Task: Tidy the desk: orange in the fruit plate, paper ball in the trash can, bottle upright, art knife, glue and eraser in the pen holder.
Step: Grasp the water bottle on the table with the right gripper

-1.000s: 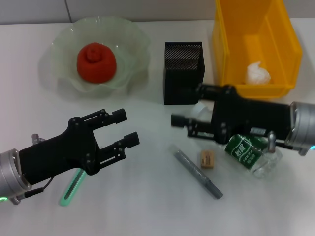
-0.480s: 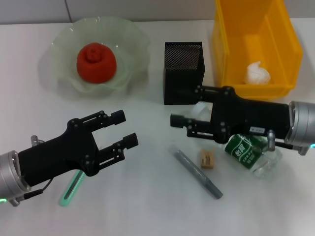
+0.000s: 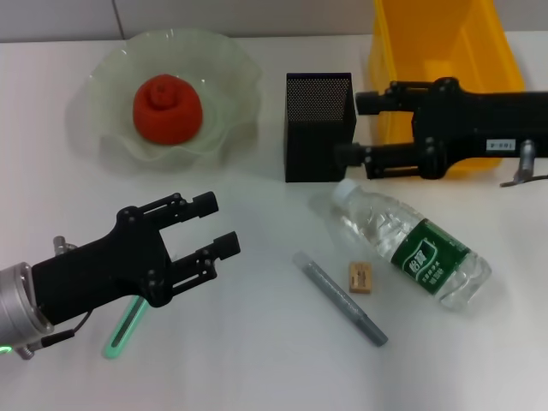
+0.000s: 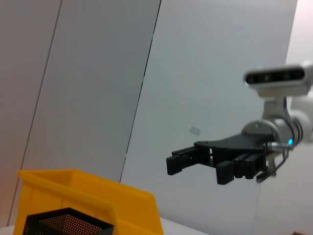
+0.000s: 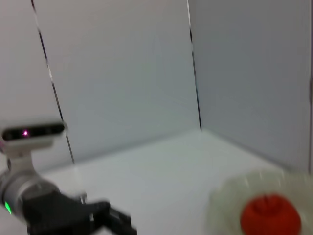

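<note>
Left gripper: my left end effector hangs over the near left part of the table, fingers spread apart, nothing between them.
Right gripper: my right end effector is raised in front of the yellow bin, just beside the pen holder's right wall; fingers apart, holding nothing. The left wrist view shows it from the side, also spread.
Orange: lies in the middle of the fruit plate; also visible in the right wrist view.
Fruit plate: pale green, wavy rim, far left of the table.
Pen holder: black mesh, upright, between the plate and the bin.
Trash can: yellow bin at the far right; my right arm covers its front, so I cannot see the paper ball.
Bottle: clear plastic, lying on its side on the table, white cap toward the pen holder. Green label with white characters, too small to read.
Eraser: tan block flat on the table, just beside the bottle, between it and the grey tool.
Glue: long grey body, lying diagonally near the eraser.
Art knife: green body, partly under my left arm.
Arm marking: white sticker on my right arm, text illegible.
</note>
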Robot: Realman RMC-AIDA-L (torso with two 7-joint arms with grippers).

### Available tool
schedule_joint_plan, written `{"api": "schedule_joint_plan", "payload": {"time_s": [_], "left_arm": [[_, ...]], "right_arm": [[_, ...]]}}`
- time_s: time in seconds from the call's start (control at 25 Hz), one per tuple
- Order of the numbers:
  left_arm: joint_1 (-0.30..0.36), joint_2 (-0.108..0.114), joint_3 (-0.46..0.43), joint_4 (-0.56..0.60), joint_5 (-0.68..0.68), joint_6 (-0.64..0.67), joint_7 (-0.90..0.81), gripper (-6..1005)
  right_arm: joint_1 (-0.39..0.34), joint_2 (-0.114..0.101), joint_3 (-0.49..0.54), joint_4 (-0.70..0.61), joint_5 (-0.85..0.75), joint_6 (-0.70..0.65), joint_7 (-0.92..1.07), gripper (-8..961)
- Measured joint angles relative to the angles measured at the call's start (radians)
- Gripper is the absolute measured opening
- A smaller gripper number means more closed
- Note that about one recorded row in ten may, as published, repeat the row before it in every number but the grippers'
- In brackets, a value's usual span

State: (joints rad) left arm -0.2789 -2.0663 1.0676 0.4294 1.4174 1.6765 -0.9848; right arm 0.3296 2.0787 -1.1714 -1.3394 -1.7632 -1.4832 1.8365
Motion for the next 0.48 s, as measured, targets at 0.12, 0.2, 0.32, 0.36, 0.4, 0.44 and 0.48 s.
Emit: {"api": "schedule_joint_plan", "payload": {"time_s": [0.12,0.2,0.32,0.36,0.4,0.44,0.48], "left_arm": [[0.001,0.0,0.0,0.0,0.0,0.0,0.0,606],[0.001,0.0,0.0,0.0,0.0,0.001,0.0,606],[0.001,0.0,0.0,0.0,0.0,0.003,0.0,606],[0.0,0.0,0.0,0.0,0.0,0.004,0.0,606],[0.0,0.0,0.0,0.0,0.0,0.004,0.0,606],[-0.001,0.0,0.0,0.0,0.0,0.005,0.0,606],[-0.001,0.0,0.0,0.0,0.0,0.005,0.0,606]], "right_arm": [[0.039,-0.004,0.003,-0.161,-0.181,-0.053,0.22,782],[0.078,-0.004,0.0,-0.27,-0.331,-0.113,0.37,789],[0.161,-0.001,-0.008,-0.385,-0.541,-0.25,0.531,797],[0.185,0.001,-0.012,-0.399,-0.59,-0.287,0.572,800],[0.207,0.002,-0.019,-0.404,-0.628,-0.316,0.609,800],[0.229,0.002,-0.031,-0.401,-0.666,-0.345,0.648,800],[0.245,0.003,-0.047,-0.39,-0.7,-0.366,0.678,800]]}}
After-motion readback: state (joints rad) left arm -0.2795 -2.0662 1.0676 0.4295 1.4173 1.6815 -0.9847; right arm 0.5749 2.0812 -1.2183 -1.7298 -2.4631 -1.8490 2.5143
